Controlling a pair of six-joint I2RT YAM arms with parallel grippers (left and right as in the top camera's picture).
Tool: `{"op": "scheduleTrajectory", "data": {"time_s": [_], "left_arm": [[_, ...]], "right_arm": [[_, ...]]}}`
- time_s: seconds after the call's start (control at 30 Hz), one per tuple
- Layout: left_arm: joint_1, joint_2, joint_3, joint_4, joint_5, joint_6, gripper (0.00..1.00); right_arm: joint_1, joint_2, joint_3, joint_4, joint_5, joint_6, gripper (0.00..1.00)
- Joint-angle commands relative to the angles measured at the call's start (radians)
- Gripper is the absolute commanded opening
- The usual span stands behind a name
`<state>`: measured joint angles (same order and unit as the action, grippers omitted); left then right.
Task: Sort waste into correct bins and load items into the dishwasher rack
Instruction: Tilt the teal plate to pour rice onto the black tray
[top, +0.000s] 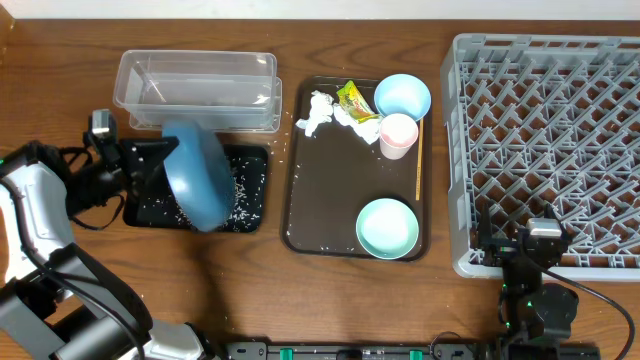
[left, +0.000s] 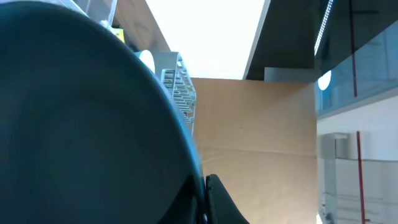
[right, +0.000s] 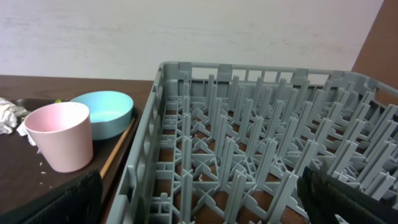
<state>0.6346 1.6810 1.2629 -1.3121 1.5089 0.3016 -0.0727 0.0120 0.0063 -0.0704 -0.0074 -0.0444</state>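
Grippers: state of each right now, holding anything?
Left gripper: shut on the dark blue dish, tilted over the black tray.
Right gripper: jaws open, holding nothing, at the grey rack.

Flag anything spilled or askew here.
White rice grains lie scattered in the black tray. The dark blue dish is tilted steeply over the black tray.
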Motion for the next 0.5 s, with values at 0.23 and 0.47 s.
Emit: {"op": "scheduleTrajectory", "data": {"time_s": [0.23,0.47], "left_arm": [[0.008,-0.013,0.000,-0.074,0.020,0.146,0.06],[0.010,-0.021,0.000,-0.144,0.047,0.230,0.06]], "right_arm": [[-0.018,-0.005,-0.001,-0.004,0.000,0.006,0.99],[-0.018,-0.005,-0.001,-0.004,0.000,0.006,0.99]]}}
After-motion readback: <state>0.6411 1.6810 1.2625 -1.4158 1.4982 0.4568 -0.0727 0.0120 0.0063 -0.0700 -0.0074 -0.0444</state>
